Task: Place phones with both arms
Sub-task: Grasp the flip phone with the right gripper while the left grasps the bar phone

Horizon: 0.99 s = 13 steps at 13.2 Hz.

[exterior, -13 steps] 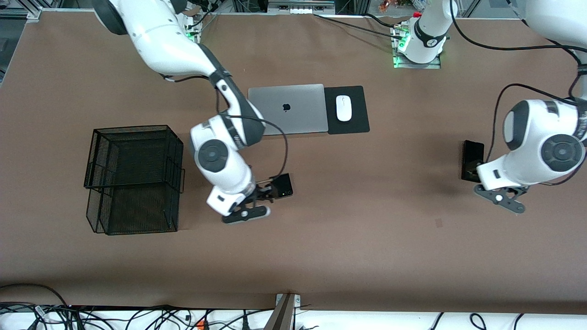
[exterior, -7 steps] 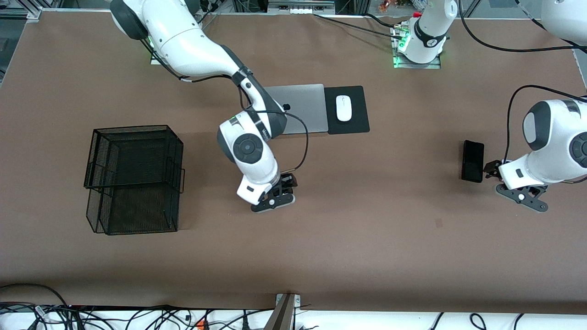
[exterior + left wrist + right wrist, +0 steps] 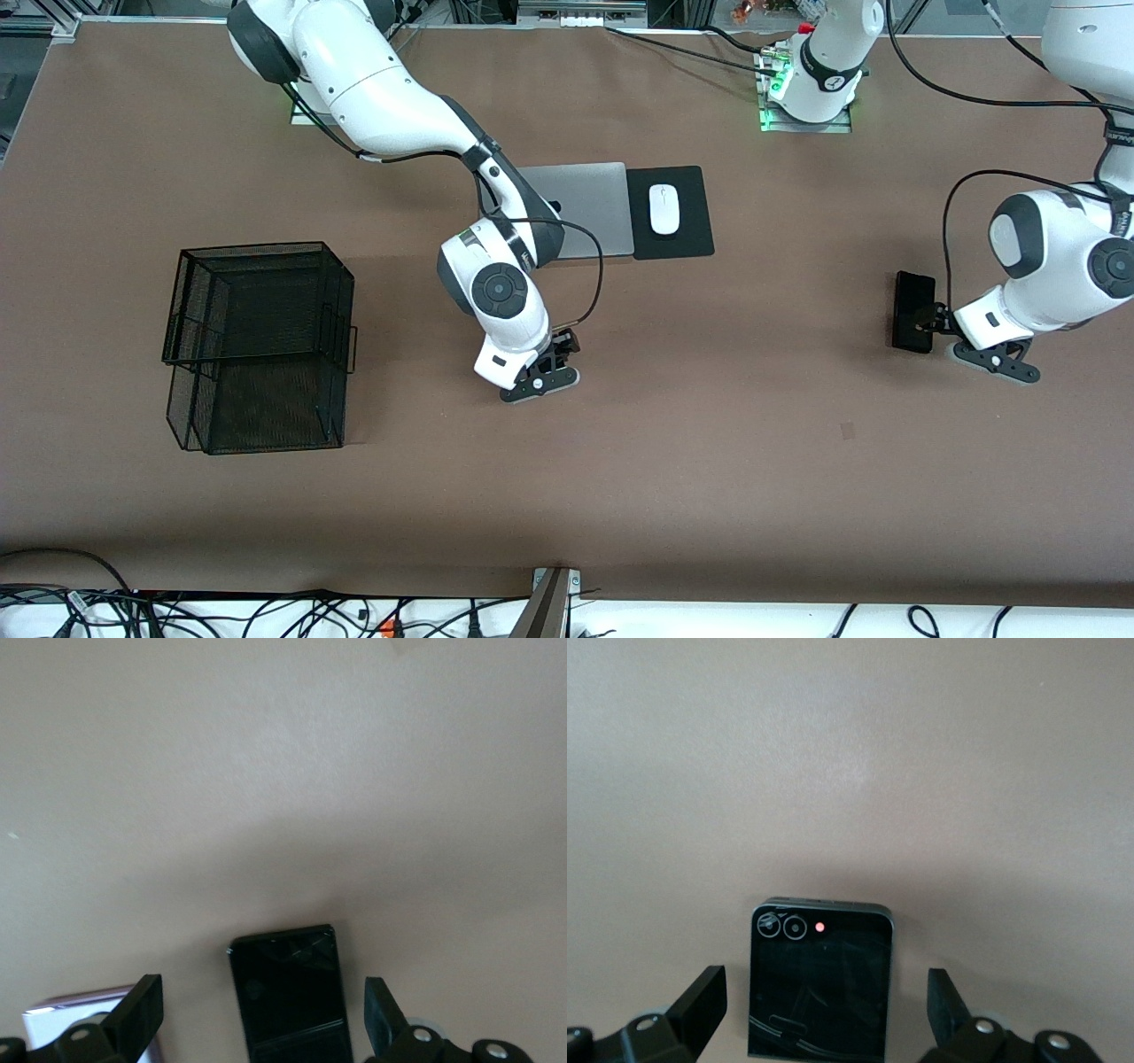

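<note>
Two grippers stand with their fingers wide apart, each with a phone lying flat between them, and neither pair of fingers is touching its phone yet.

The right gripper (image 3: pixel 556 347) is low over the table in front of the silver laptop (image 3: pixel 580 206), toward the wire basket (image 3: pixel 259 346) end. In the right wrist view the small black flip phone (image 3: pixel 819 979) sits squarely in the gap between the two fingertips (image 3: pixel 700 994), clear space on both sides. It is squarish, with rounded corners, a glossy dark face, two ringed lenses and a small red dot along one edge. Because it is nearly as wide as it is long, the fingers span it across its width with only modest room to spare.

The left gripper (image 3: pixel 937 321) is at the left arm's end of the table, over the longer black slab phone (image 3: pixel 913 311). In the left wrist view this phone (image 3: pixel 288 992) runs lengthwise away from the wrist, so its long axis lies along the gap and the fingers would close on its long sides. It is a thin, smooth, reflective slab. Just beside one finger a corner of a lavender-white phone (image 3: pixel 97 1010) shows, near enough that a closing finger might brush it.

The table (image 3: pixel 709 425) is a matt brown sheet, flat and plain. Both phones look slick and thin, so I judge a straight descent before closing matters most.
</note>
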Available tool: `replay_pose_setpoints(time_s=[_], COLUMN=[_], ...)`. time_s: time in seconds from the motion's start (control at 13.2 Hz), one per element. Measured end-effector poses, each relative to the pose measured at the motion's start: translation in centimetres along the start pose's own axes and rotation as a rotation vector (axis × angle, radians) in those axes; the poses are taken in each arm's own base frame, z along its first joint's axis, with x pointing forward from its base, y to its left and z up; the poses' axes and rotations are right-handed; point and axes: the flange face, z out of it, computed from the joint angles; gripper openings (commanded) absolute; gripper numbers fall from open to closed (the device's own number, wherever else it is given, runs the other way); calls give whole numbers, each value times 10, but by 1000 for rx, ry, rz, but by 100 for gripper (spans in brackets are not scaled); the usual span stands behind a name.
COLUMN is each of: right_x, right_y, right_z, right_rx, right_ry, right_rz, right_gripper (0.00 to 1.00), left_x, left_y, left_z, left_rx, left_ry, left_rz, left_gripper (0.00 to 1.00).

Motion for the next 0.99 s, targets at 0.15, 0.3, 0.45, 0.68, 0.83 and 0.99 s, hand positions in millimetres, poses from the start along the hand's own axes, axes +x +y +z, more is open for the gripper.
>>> replay_pose_setpoints(time_s=[0.15,0.3,0.45,0.68,0.83,0.99], right_x=[-5,-7,-10,-15,-14,-14], right_y=[-4,-6,-11,-12,-9,-9], right_z=[5,8,13,21,22,22], right_rx=[-5,-5,-3,-3,-9,-15], right_ry=[-11,-14,-6,-2,4,8], right_rz=[-7,-10,-13,-16,-17,-22], right_gripper=[100,100,100,100,100,100], left_x=[-10,-22,-43,-66,-71,-78], left_y=[4,3,-1,0,1,-2], left_z=[6,13,29,49,51,54], left_rx=[-6,-5,-4,-16,-19,-22], left_ry=[-6,-1,8,-4,-9,-11], left_rz=[-38,-67,-93,-118,-124,-137], left_gripper=[100,100,100,100,100,100])
